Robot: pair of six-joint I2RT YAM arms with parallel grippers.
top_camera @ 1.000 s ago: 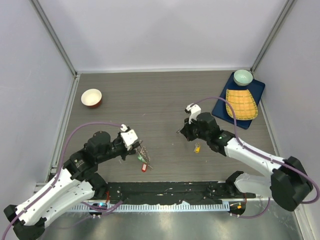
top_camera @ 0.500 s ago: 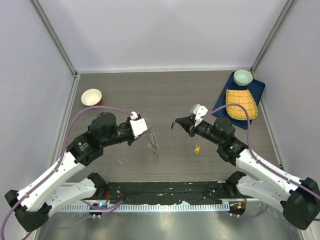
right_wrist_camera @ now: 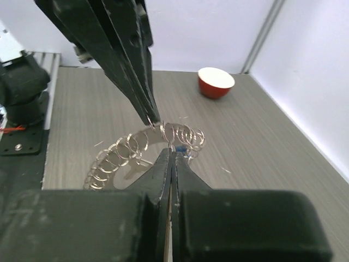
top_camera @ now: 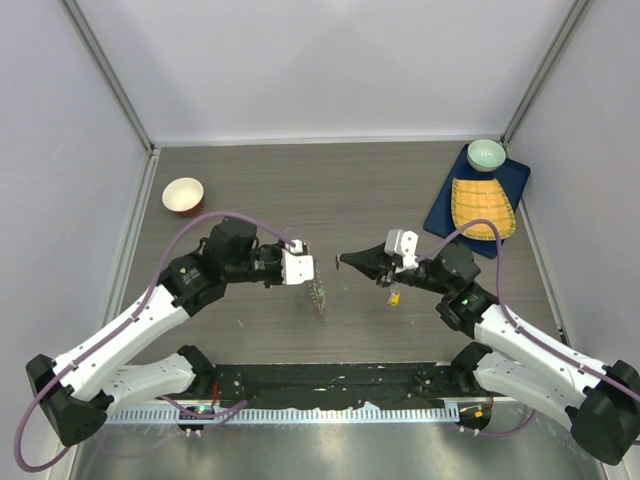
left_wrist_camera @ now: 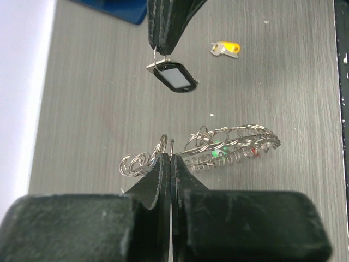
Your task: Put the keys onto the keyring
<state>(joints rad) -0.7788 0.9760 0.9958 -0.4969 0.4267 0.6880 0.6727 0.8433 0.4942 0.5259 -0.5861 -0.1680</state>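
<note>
On the table, close to the right arm, a key with yellow tag lies flat. Above the middle, the left gripper is closed tight on the keyring, which hangs below it. Just beside, the right gripper pinches a key with black tag. Far at the left stands a red bowl, far at the right a blue tray.

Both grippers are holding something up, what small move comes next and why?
Probably ease the right gripper toward the left gripper. It pinches the black-tagged key by its small loop, the left is shut on the keyring, and a gap separates the two, so nothing can thread yet.
</note>
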